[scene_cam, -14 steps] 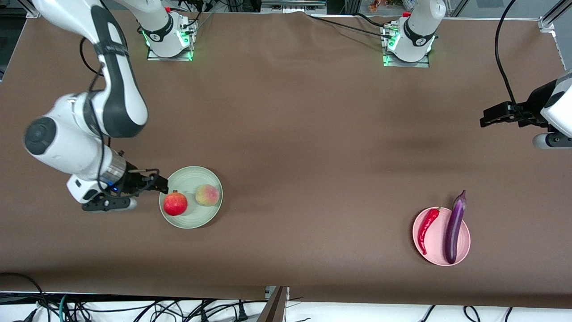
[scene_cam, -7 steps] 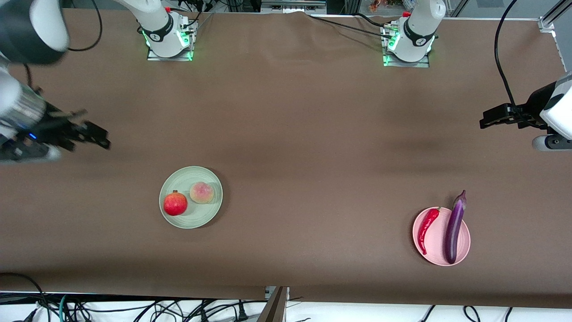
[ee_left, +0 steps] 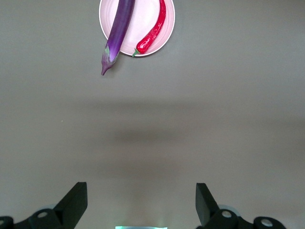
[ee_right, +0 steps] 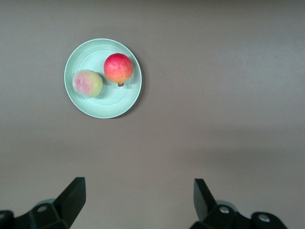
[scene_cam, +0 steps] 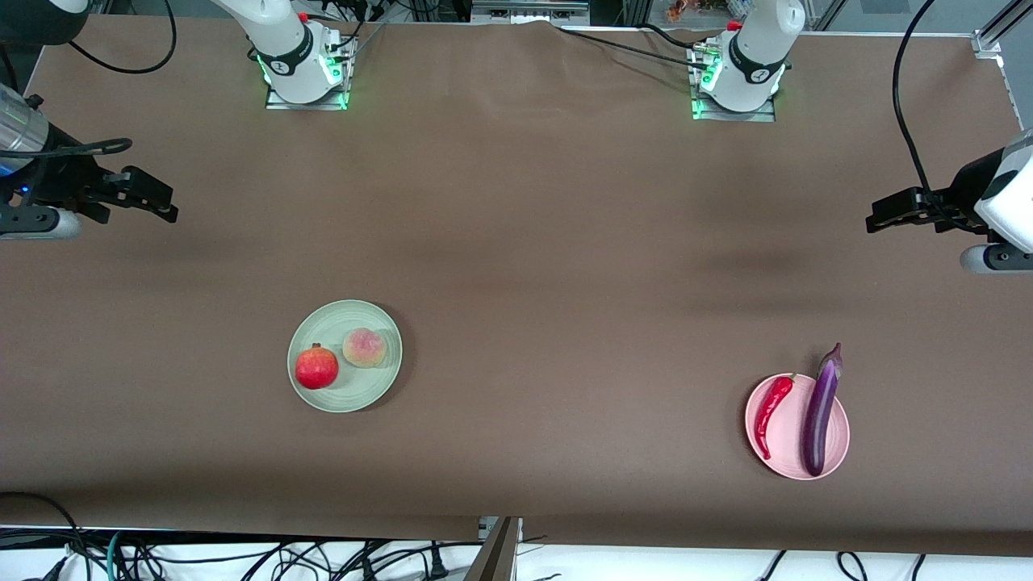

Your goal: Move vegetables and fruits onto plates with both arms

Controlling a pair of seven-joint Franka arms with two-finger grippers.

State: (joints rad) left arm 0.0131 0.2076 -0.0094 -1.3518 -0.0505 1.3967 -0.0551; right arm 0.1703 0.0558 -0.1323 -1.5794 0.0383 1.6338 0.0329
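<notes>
The red pomegranate (scene_cam: pixel 316 367) and the fuzzy peach (scene_cam: pixel 364 348) rest side by side on the pale green plate (scene_cam: pixel 355 394). On the pink plate (scene_cam: pixel 781 436) lie the red chili pepper (scene_cam: pixel 773 404) and the purple eggplant (scene_cam: pixel 820 407), whose stem end overhangs the rim. My right gripper (scene_cam: pixel 158 202) hangs open and empty over bare table at the right arm's end. My left gripper (scene_cam: pixel 876 217) hangs open and empty over bare table at the left arm's end. The right wrist view shows the green plate (ee_right: pixel 102 107), pomegranate (ee_right: pixel 118 68) and peach (ee_right: pixel 87 83); the left wrist view shows the pink plate (ee_left: pixel 143 19), eggplant (ee_left: pixel 118 31) and chili (ee_left: pixel 153 31).
The brown table cover (scene_cam: pixel 533 242) stretches bare between the two plates. The arm bases (scene_cam: pixel 303 68) (scene_cam: pixel 738 77) stand along the table's edge farthest from the front camera. Cables (scene_cam: pixel 242 557) lie below the nearest edge.
My right gripper has pulled away from the green plate, rising and moving out to the right arm's end of the table. The peach shifted slightly on the plate. The left arm has stayed still.
</notes>
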